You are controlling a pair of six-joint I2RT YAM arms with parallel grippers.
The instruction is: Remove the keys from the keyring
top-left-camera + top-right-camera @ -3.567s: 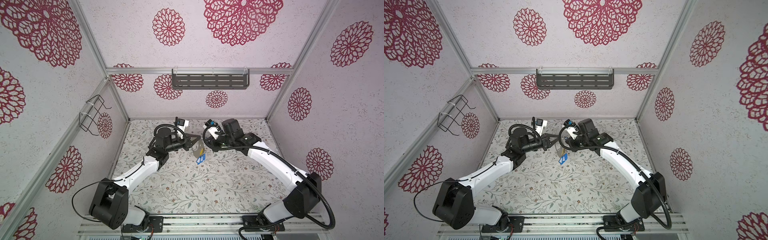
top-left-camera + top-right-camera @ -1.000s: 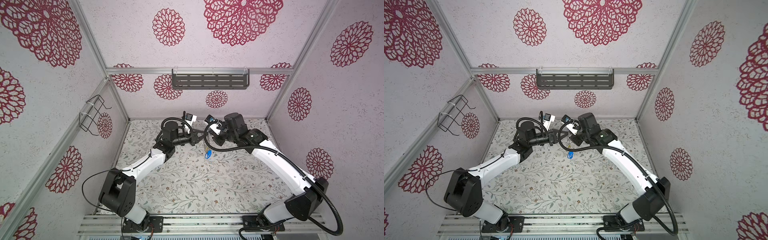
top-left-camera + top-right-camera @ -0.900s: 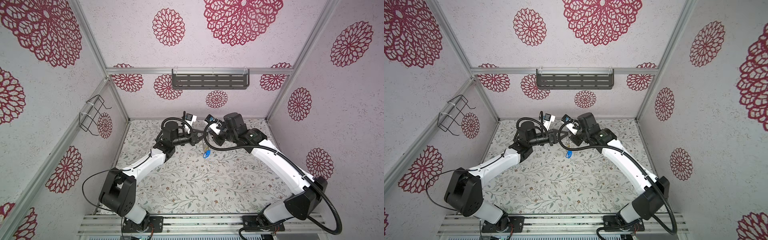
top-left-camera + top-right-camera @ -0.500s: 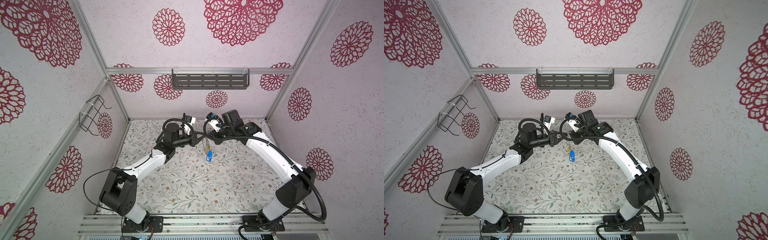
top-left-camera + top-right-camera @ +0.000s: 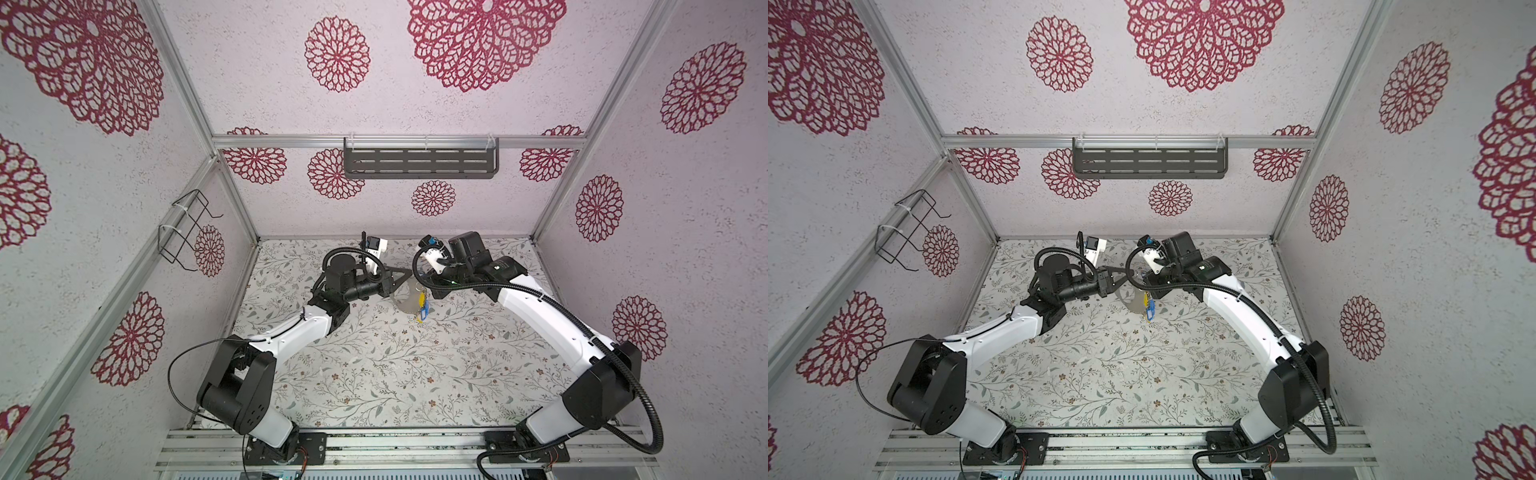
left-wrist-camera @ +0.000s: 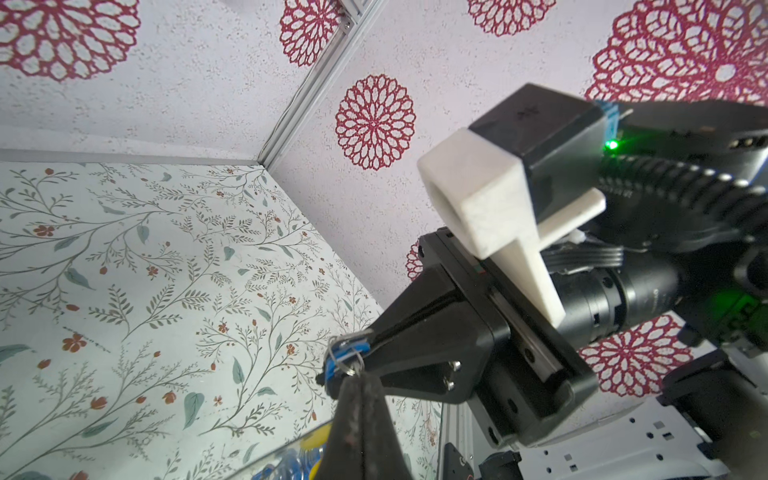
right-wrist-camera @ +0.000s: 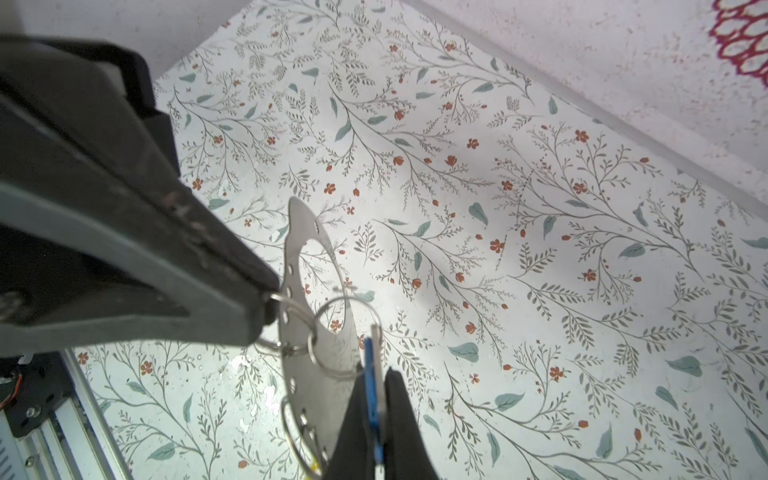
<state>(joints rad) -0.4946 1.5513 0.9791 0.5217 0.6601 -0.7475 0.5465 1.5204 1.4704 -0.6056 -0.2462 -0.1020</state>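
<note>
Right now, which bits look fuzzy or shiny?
Right wrist view: the right gripper pinching the blue tag is fuzzy; glare whitens the table by the keyring. Left wrist view: the left gripper, holding a split ring, is blurred. Both top views: sharp.

A dark slotted shelf (image 5: 419, 163) is hanging on the back wall (image 5: 291, 212), a black wire rack (image 5: 185, 226) is clinging to the side wall (image 5: 104, 270), and a floral-printed tabletop (image 5: 395, 365) is lying below.
</note>
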